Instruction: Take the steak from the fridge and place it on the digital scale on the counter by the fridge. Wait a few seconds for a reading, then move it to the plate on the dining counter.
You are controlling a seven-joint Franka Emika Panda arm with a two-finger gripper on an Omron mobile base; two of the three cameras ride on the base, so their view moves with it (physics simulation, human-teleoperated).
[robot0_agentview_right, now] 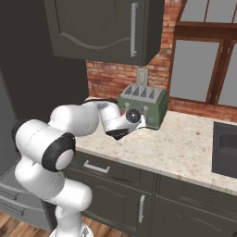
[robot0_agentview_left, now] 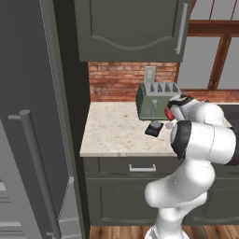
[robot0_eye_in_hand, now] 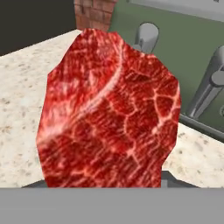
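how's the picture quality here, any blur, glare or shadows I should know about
Hand view: the steak sits so close it blocks most of the frame, marbling sharp, toaster behind slightly soft. Left base view: flat even light, faint shadow under the digital scale. Right base view: no glare on the counter.

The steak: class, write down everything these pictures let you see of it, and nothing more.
The steak is a flat piece of raw red meat, marbled with pale streaks and with an uneven outline. It stands on edge close to the hand camera, over the counter, with the green toaster behind it. From the left base view it is a small red patch at the gripper, beside the digital scale.
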